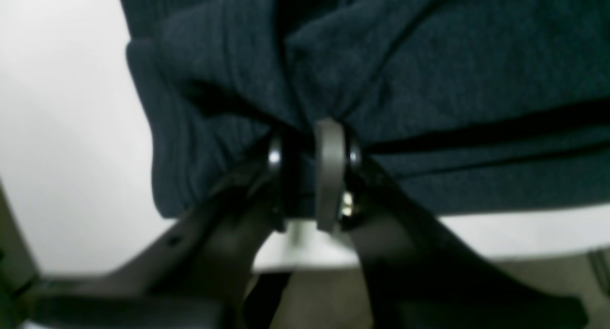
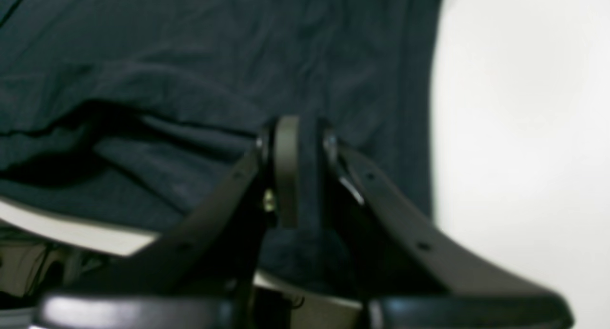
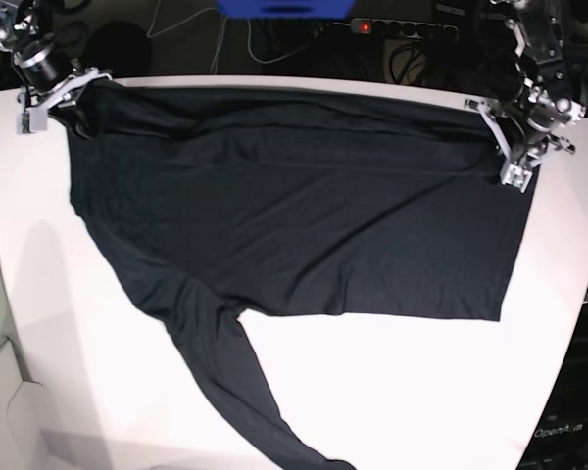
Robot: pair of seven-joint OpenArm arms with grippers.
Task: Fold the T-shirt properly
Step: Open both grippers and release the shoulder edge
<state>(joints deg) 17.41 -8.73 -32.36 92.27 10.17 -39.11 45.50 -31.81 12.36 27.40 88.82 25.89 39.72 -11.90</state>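
Note:
The T-shirt [image 3: 304,215] is a large dark navy long-sleeved shirt lying spread on the white table [image 3: 402,392]. One sleeve [image 3: 240,392] trails toward the front edge. My left gripper [image 3: 510,149] is at the shirt's far right corner; in the left wrist view it [image 1: 312,150] is shut on a bunched fold of the fabric [image 1: 429,57]. My right gripper [image 3: 64,98] is at the far left corner; in the right wrist view it [image 2: 298,145] is shut on the shirt's edge [image 2: 190,57].
Behind the table's far edge lie a power strip with a red light [image 3: 402,27], cables and a blue object [image 3: 284,8]. The table's rounded edges run close to both grippers. White tabletop [image 2: 524,128] shows beside the shirt.

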